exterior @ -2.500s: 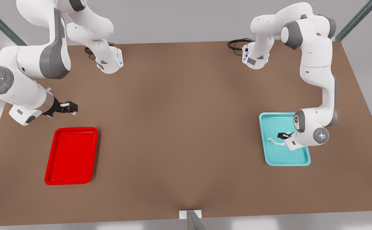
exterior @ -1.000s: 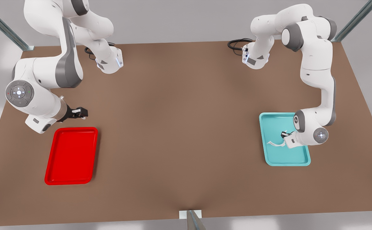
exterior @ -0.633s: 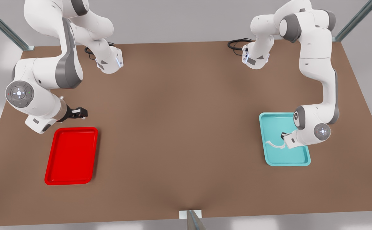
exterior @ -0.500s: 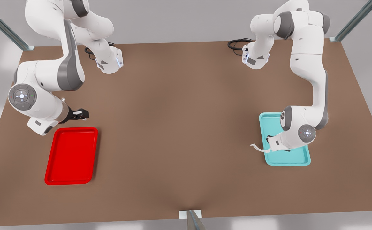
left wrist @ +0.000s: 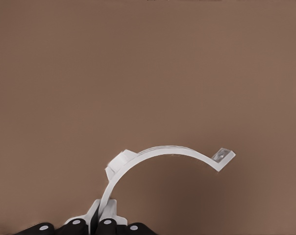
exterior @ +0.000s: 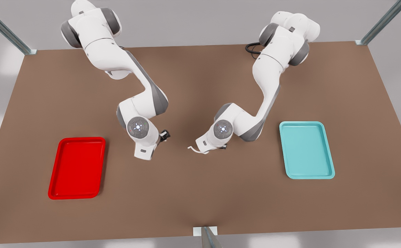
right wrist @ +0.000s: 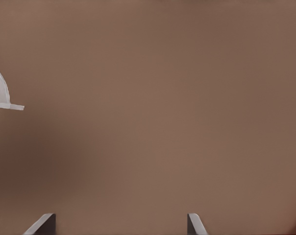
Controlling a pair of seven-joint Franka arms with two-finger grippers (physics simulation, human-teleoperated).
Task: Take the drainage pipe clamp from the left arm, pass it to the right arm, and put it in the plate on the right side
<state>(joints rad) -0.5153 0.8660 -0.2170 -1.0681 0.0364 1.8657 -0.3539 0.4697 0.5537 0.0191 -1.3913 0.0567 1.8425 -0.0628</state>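
Observation:
The drainage pipe clamp (left wrist: 162, 151), a thin white half-ring with end tabs, hangs above the bare table near its middle. My left gripper (left wrist: 103, 215) is shut on one end of it. In the front view the clamp (exterior: 195, 150) sticks out toward the front view's left from the left gripper (exterior: 205, 150). My right gripper (exterior: 166, 135) hovers a short way to the front view's left of the clamp, apart from it. In the right wrist view the right gripper (right wrist: 119, 225) stands open, with one tab of the clamp (right wrist: 1, 95) at the picture's edge. The red plate (exterior: 77, 167) lies on the front view's left.
A teal tray (exterior: 306, 150) lies on the front view's right with nothing in it. Black cables (exterior: 252, 48) sit at the table's far edge behind the arm bases. A metal post (exterior: 207, 237) stands at the near edge.
The left gripper lifted the clamp out of the teal tray and carried it to the table's middle. The right gripper swung from beside the red plate toward the middle.

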